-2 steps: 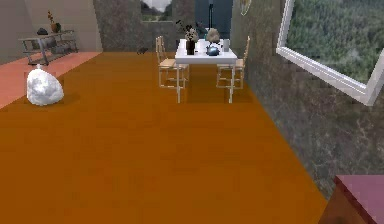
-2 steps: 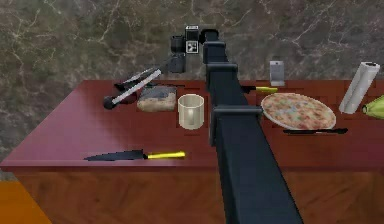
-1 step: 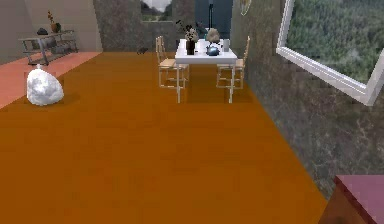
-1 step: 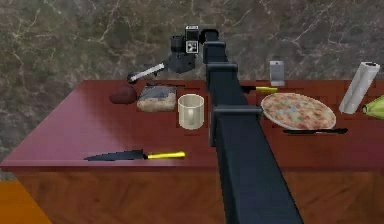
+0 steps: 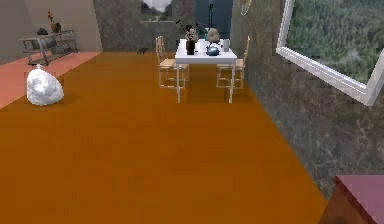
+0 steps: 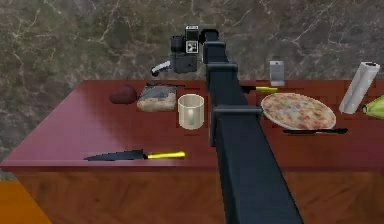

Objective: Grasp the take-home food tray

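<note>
Arm (image 6: 245, 150), a dark square bar, rises from the bottom edge of the arm side view & reaches out over a red-brown table (image 6: 70, 125). At its far end the gripper (image 6: 159, 69) sits near the table's back edge, against a dark marbled wall. Can't tell whether the fingers grip anything, since stuff lies on the table right by them. Just below the gripper in the pic is a low flat grey-tan container, prob. the food tray (image 6: 158, 99); can't say if they touch. Left of it, close by, is a small dark red lump (image 6: 123, 95). Right of it is a pale beige cup (image 6: 191, 111), upright, just beside the arm. Near the front edge lies a knife (image 6: 135, 155) w/ dark blade & yellow handle. Right of the arm is a round pizza-like disc (image 6: 298, 110) w/ a dark utensil (image 6: 318, 130) in front of it, and behind it a small grey upright item (image 6: 276, 72). A white roll (image 6: 358, 87) stands near the right edge. Fwd view: wide orange-brown floor (image 5: 150, 150), a white crumpled bag-like lump (image 5: 44, 88) at left, a white dining table (image 5: 207, 48) w/ wooden chairs (image 5: 170, 68) far back, and a big window (image 5: 335, 40) on the right wall.
</note>
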Robot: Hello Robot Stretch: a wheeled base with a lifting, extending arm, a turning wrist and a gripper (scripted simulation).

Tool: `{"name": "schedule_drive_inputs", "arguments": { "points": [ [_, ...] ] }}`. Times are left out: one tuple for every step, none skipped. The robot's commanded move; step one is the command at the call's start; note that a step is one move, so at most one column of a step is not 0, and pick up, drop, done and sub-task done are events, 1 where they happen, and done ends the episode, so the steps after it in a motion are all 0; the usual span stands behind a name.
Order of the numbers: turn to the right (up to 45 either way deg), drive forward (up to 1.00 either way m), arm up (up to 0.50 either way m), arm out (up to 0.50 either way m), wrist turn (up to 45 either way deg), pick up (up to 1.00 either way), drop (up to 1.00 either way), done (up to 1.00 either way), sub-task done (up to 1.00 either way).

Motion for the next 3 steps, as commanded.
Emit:
{"name": "schedule_drive_inputs", "arguments": {
  "points": [
    [0.0, 0.00, -0.10, 0.00, 0.0, 0.00, 0.00, 0.00, 0.00],
    [0.0, 0.00, 0.00, 0.00, 0.0, 1.00, 0.00, 0.00, 0.00],
    [0.0, 0.00, 0.10, 0.00, 0.0, 0.00, 0.00, 0.00, 0.00]
  ]
}}
